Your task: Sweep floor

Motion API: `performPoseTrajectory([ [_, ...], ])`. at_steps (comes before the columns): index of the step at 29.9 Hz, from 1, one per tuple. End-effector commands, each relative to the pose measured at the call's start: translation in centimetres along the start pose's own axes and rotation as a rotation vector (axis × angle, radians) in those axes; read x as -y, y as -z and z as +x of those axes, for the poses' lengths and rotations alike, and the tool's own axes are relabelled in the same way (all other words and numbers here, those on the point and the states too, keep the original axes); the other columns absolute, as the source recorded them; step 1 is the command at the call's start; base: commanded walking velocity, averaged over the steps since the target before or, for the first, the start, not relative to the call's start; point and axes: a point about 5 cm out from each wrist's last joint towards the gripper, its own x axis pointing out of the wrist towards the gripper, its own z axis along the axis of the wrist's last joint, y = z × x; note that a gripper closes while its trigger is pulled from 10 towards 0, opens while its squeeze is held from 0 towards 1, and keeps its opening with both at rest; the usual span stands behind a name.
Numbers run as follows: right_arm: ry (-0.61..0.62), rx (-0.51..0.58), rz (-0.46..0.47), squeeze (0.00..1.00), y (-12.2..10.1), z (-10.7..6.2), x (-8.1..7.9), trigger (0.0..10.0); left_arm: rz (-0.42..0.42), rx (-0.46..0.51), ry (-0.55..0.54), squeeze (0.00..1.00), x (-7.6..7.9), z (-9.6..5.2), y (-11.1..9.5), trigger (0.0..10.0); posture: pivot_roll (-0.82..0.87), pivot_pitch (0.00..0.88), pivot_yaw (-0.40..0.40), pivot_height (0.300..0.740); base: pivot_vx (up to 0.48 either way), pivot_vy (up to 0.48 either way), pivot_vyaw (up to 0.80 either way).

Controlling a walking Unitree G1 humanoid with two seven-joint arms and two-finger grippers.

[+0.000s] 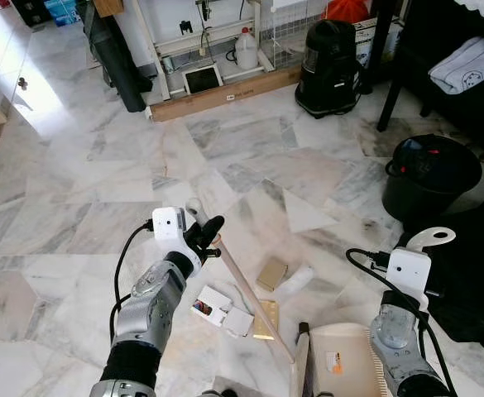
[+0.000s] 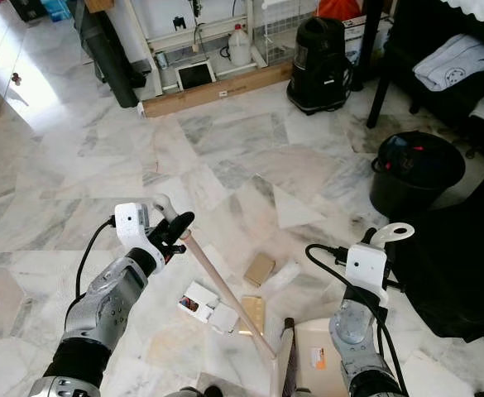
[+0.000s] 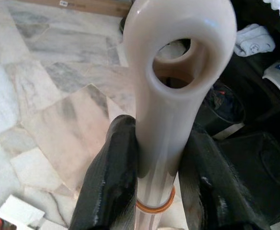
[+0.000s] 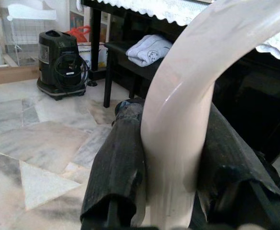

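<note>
My left gripper (image 1: pixel 202 236) is shut on the cream top of a broom handle (image 3: pixel 171 62), just under its hanging hole. The wooden broom stick (image 1: pixel 254 302) slants down to the floor beside a cream dustpan (image 1: pixel 341 360) at the bottom centre. At the right, my right gripper (image 4: pixel 171 124) is shut on the dustpan's curved cream handle (image 1: pixel 430 238). Litter lies on the marble floor beside the stick: a small cardboard box (image 1: pixel 272 274), two white packets (image 1: pixel 213 304), a yellowish card (image 1: pixel 265 318) and a pale wrapper (image 1: pixel 301 279).
A black bin (image 1: pixel 430 174) stands at the right, with dark furniture legs (image 1: pixel 395 83) and a black mass (image 1: pixel 473 273) around it. At the back are a black vacuum cleaner (image 1: pixel 328 58), a wooden plank (image 1: pixel 225 93) and a white rack. Open marble floor (image 1: pixel 84 190) spreads to the left.
</note>
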Motion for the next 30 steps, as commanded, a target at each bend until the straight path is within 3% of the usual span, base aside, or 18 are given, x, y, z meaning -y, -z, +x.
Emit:
performPoseTrajectory([
  [1, -0.032, -0.087, -0.035, 0.00, 1.6, -1.3, -0.2, 10.0, -0.078, 0.040, 0.037, 0.00, 0.4, 0.1, -1.1, 10.0, 0.05, 0.126, 0.158, 0.740, 0.000, 0.000, 0.00],
  [4, -0.034, -0.087, -0.033, 0.00, 1.5, -1.2, -0.3, 10.0, -0.088, 0.065, 0.046, 0.00, 0.6, 0.1, -1.9, 10.0, 0.05, 0.125, 0.157, 0.740, 0.000, 0.000, 0.00],
  [8, -0.036, -0.090, -0.036, 0.00, 1.5, -1.1, -0.2, 10.0, -0.029, 0.169, 0.011, 0.00, 0.4, -0.1, -4.5, 10.0, 0.05, 0.126, 0.155, 0.740, 0.000, 0.000, 0.00],
  [13, -0.038, -0.092, -0.040, 0.00, 1.6, -1.1, -0.2, 10.0, 0.009, 0.220, -0.001, 0.00, 0.5, -0.5, -6.0, 10.0, 0.05, 0.131, 0.151, 0.740, 0.000, 0.000, 0.00],
  [17, -0.042, -0.093, -0.045, 0.00, 1.7, -1.1, -0.1, 10.0, 0.108, 0.278, -0.064, 0.00, -0.2, -1.2, -7.5, 10.0, 0.05, 0.136, 0.148, 0.740, 0.000, 0.000, 0.00],
  [23, -0.048, -0.096, -0.047, 0.00, 1.7, -1.2, -0.2, 10.0, 0.206, 0.216, -0.056, 0.00, -0.4, -1.2, -6.2, 10.0, 0.06, 0.141, 0.144, 0.740, 0.000, 0.000, 0.00],
  [30, -0.056, -0.086, -0.048, 0.00, 1.5, -1.0, -0.3, 10.0, 0.230, 0.151, -0.050, 0.00, -0.5, -0.9, -3.6, 10.0, 0.04, 0.154, 0.139, 0.740, 0.000, 0.000, 0.00],
])
